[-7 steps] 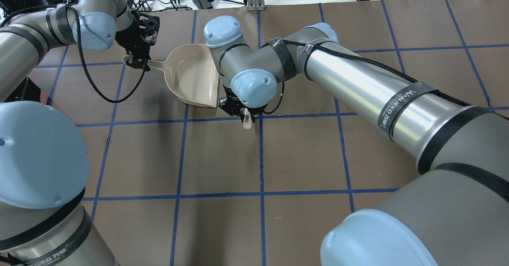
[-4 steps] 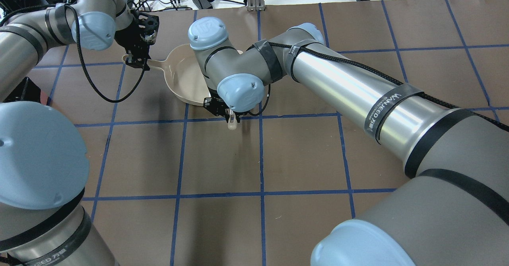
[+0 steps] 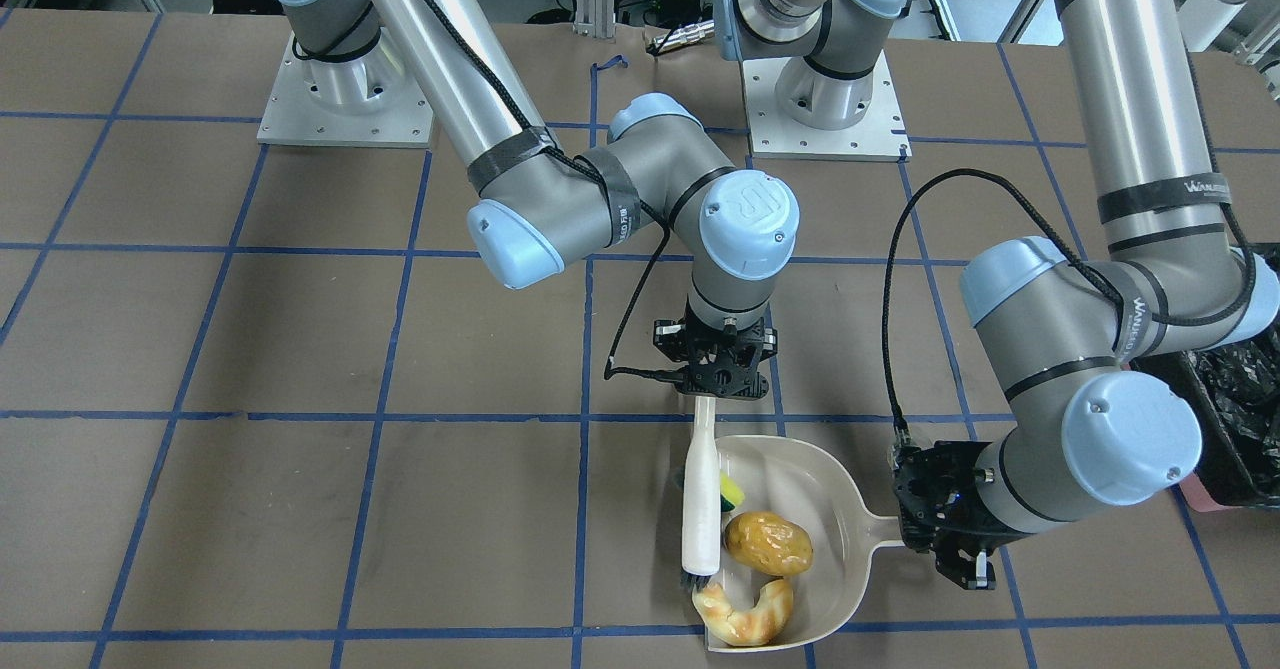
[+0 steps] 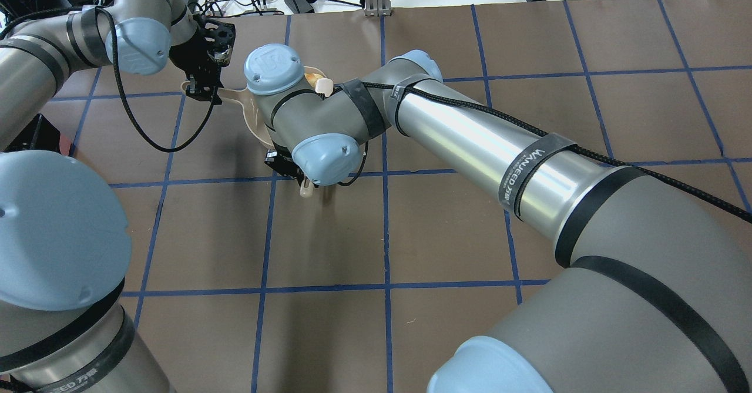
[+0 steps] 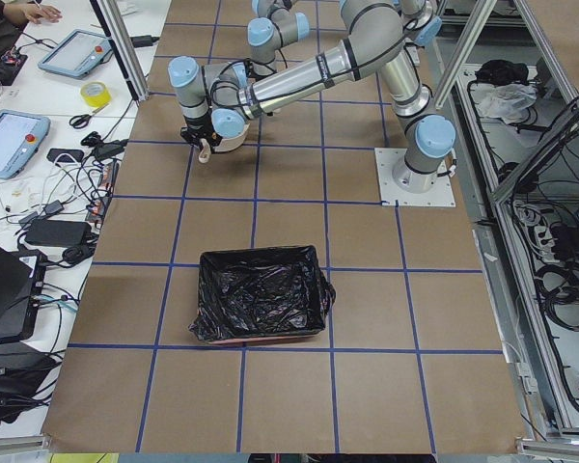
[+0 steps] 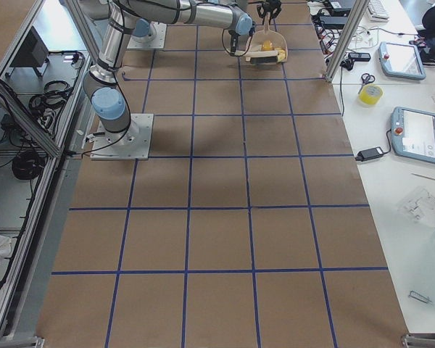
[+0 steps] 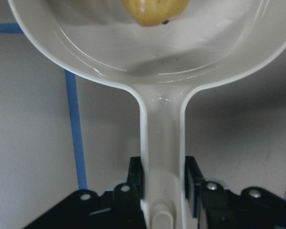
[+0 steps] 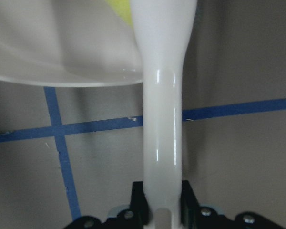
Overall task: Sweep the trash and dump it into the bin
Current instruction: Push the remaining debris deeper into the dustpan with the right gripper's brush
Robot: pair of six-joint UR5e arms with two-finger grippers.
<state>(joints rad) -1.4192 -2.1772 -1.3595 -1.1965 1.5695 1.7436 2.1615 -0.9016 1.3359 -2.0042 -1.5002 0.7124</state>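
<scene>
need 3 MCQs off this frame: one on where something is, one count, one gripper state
1. Where is the potato-like lump?
A) on the bare table B) in the dustpan C) held in a gripper
2. How many food-like pieces lie in the dustpan?
A) one B) two C) three
3. The left gripper is:
A) open, holding nothing B) shut on the dustpan handle C) hidden in every view

1 B: the front-facing view shows the lump inside the pan.
2 B: lump and croissant piece.
3 B: its wrist view shows both fingers clamped on the handle; the right gripper holds the brush.
</scene>
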